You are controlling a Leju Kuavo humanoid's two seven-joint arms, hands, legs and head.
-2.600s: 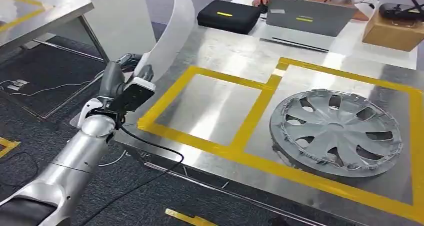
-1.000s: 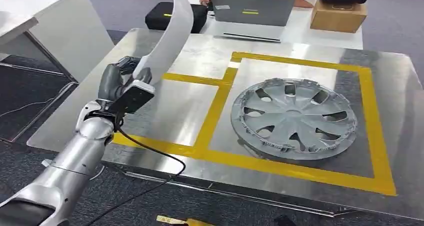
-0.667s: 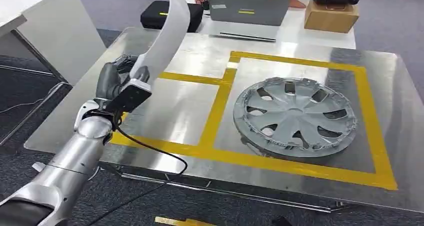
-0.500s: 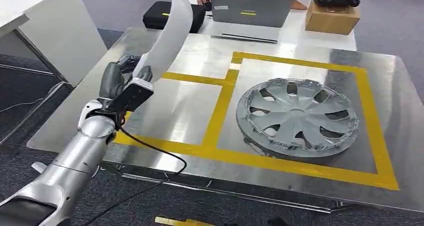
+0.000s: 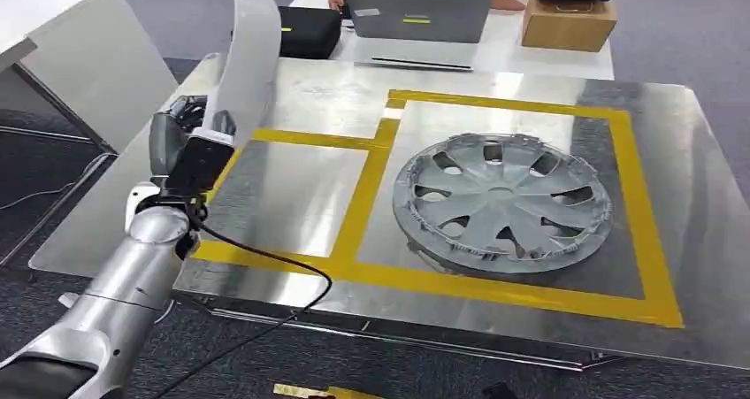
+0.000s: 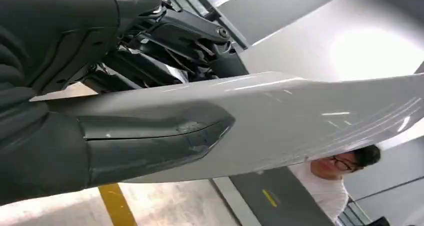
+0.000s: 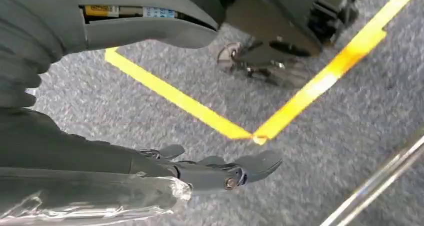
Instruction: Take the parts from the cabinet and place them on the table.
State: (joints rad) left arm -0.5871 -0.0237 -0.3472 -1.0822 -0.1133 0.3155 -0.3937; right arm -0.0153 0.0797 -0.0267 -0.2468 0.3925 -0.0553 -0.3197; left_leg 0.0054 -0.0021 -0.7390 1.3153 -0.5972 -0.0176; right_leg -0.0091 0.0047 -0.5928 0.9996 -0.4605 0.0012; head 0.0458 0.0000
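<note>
Gripping one long curved white trim panel (image 5: 249, 41), the left hand (image 5: 181, 138) has its thumb and dark fingers closed around the panel's lower end, above the steel table's (image 5: 690, 151) 9 o'clock edge. One grey wheel cover (image 5: 501, 201) lies inside the right of two yellow-taped squares. One laptop (image 5: 417, 14), one black case (image 5: 309, 32), one cardboard box (image 5: 567, 23) at 12 o'clock; no writing legible. Right hand (image 7: 210, 171) hangs over carpet, fingers apart, holding nothing.
</note>
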